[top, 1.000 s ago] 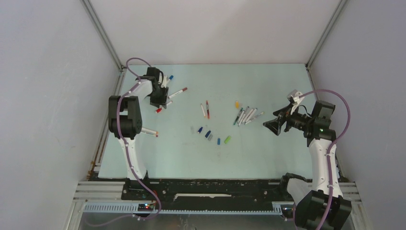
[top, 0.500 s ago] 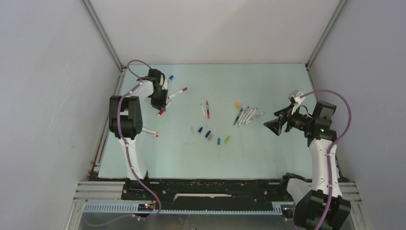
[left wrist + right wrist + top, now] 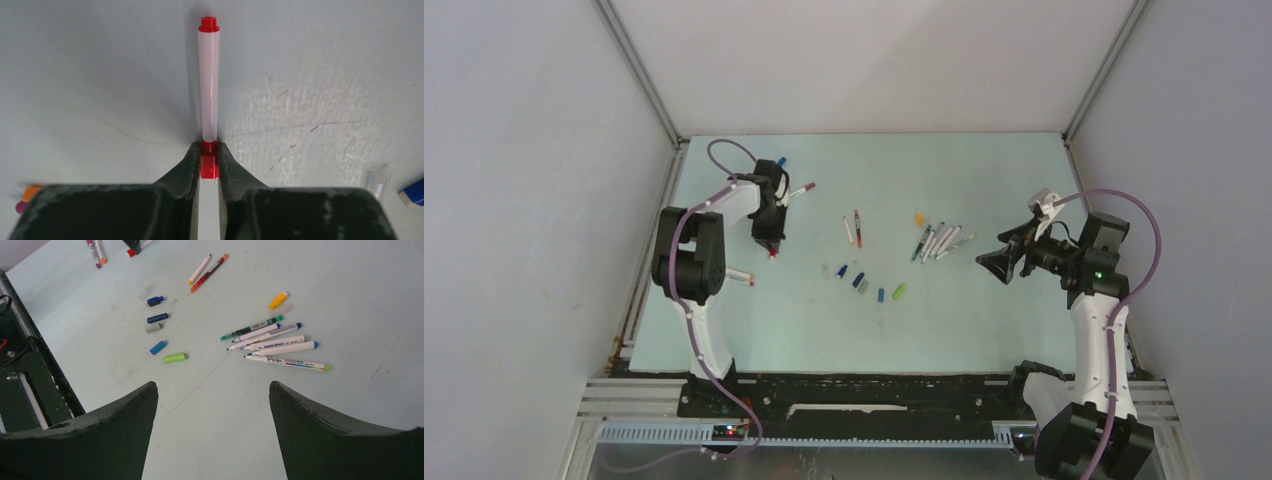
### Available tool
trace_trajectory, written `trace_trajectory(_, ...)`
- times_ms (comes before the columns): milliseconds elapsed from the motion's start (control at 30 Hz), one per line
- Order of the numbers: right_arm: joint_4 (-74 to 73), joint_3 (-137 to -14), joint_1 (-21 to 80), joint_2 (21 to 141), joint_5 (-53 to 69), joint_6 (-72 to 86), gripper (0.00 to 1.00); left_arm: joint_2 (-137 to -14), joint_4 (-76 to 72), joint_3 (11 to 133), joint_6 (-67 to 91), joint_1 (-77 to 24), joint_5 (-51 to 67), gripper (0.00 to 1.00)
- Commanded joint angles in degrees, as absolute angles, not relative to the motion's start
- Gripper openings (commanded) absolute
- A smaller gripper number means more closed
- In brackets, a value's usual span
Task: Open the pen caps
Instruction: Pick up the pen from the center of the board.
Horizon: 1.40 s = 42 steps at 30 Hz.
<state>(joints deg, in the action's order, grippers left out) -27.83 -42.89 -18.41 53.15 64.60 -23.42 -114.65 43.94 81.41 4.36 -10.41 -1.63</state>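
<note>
I work in a robotics lab cell: white panel walls (image 3: 874,70), aluminium struts (image 3: 639,72) in the far corners, a pale tabletop (image 3: 984,180), and a black mounting rail (image 3: 874,385) along its near edge.

- right gripper (image 3: 212,386) hangs over the table (image 3: 360,300), fingers (image 3: 125,415) spread wide
- just ahead, a bit left: green cap (image 3: 174,358), then blue cap (image 3: 157,347), grey cap (image 3: 153,327) and dark blue cap (image 3: 157,318) strung out farther off
- ahead-right: fan of uncapped pens (image 3: 277,342), lying close together
- beyond them, a yellow-orange cap (image 3: 277,300) on its own
- far ahead: two more pens (image 3: 207,269) side by side
</note>
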Motion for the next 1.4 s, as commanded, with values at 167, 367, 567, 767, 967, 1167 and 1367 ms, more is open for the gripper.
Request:
trace_trajectory(167, -27.7, -44.6, -18.8, 52.0, 66.2, -24.0, 0.83, -107.7, 39.5, 73.5, 11.7, -10.8, -0.5, 0.09)
trace_trajectory(367, -27.8, -44.6, -18.9, 52.2, 66.4, -24.0, 0.84, -107.4, 38.7, 71.5, 13.0, -11.1, 1.4, 0.17)
trace_trajectory(567, -27.8, -44.6, -19.1, 52.0, 66.4, -24.1, 0.84, -108.3, 40.2, 72.1, 13.9, -11.2, 1.2, 0.17)
trace_trajectory(767, -27.8, -44.6, -19.2, 52.0, 66.6, -24.2, 0.84, -108.5, 40.4, 71.6, 14.7, -11.8, 0.5, 0.26)
trace_trajectory(967, -27.8, -44.6, -19.3, 51.9, 66.6, -24.2, 0.84, -109.4, 40.8, 71.6, 14.9, -12.2, 0.2, 0.28)
trace_trajectory(1167, -27.9, -44.6, -19.4, 51.9, 66.7, -24.2, 0.84, -110.4, 41.1, 71.2, 15.4, -12.6, 0.2, 0.22)
trace_trajectory(1367, -28.0, -44.6, -19.5, 51.9, 66.9, -24.3, 0.84, -107.4, 40.2, 68.9, 15.6, -12.9, 0.2, 0.01)
